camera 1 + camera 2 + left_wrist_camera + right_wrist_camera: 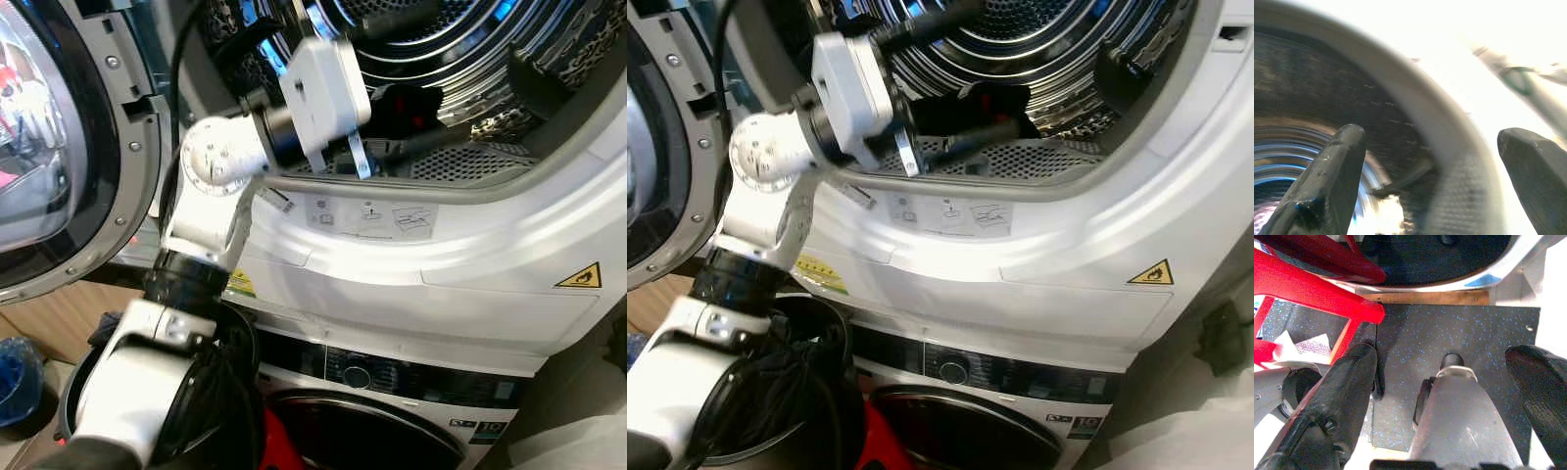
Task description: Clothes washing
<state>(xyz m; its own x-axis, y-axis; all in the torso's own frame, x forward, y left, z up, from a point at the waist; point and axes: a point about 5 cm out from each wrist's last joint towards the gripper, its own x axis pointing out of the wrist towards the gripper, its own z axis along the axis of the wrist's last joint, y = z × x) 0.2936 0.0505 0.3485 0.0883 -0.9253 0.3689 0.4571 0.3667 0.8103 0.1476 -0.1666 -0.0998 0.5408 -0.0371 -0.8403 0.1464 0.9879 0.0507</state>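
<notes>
left wrist view: left gripper (1430,186) gapes wide and empty, straddling the drum (460,59) rim, fingers pointing inward.

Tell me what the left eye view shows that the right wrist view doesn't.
Left eye view alone: the upper machine's open drum with dark laundry inside, the left tool reaching into it, the open door, a yellow warning sticker, and the lower machine's control panel.

Right wrist view alone: the right tool, its fingers spread and holding nothing, pointing down at a dark speckled floor mat beside a red frame.

Shared: a curved rim of the lower machine, and something red low down that may be the same object.
</notes>
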